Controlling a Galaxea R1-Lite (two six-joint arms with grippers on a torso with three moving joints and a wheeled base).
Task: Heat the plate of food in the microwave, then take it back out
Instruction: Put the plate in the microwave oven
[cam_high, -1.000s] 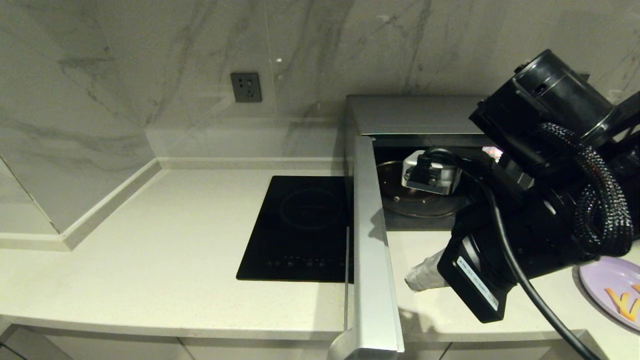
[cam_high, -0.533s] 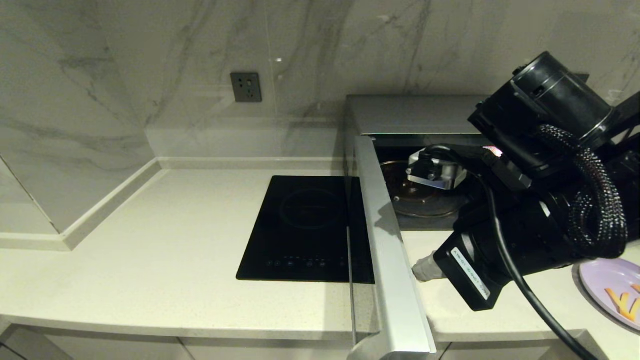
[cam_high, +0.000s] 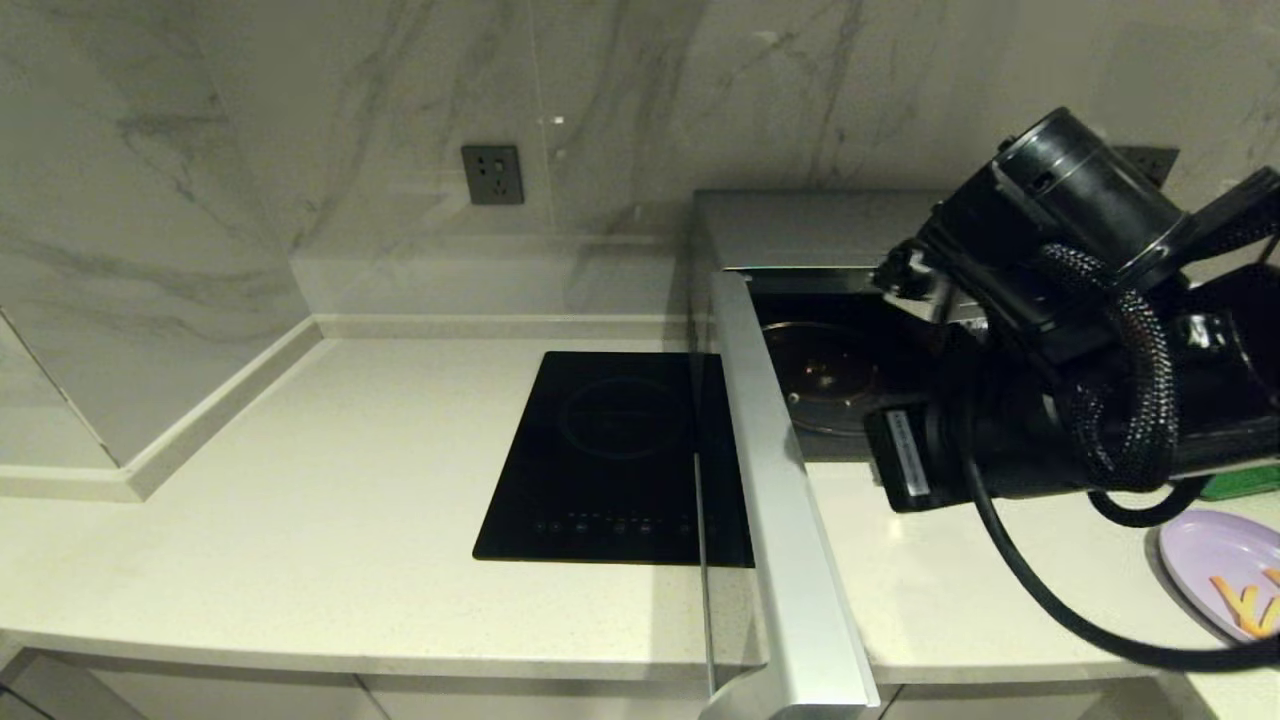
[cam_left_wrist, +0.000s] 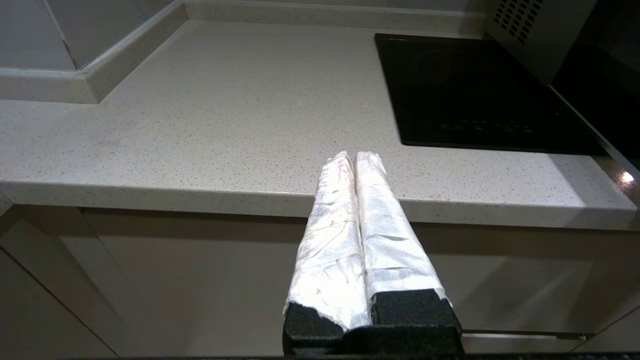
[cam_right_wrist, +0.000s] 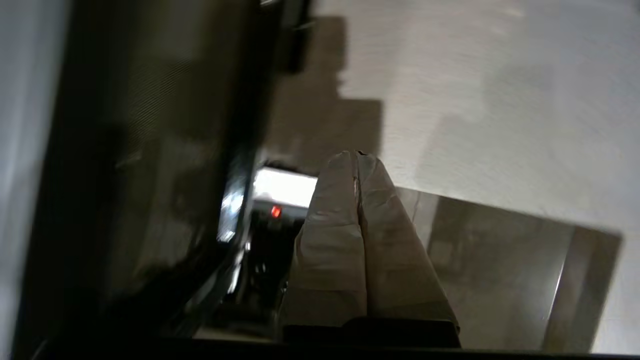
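The silver microwave stands at the back right with its door swung wide open toward me. Its glass turntable lies bare inside. The lavender plate of food, with orange sticks on it, rests on the counter at the far right edge. My right arm hangs in front of the microwave opening, between door and plate; its fingers are hidden in the head view. In the right wrist view my right gripper is shut on nothing, beside the dark door glass. My left gripper is shut and parked above counter height, in front of the counter's edge.
A flat black induction hob is set into the counter left of the open door, which overhangs its right side. A green tray peeks out behind the right arm. A wall socket sits on the marble backsplash.
The microwave door swung slightly toward closed, to the right. My right arm drew back to the right, away from the turntable, and its white fingers dropped out of the head view.
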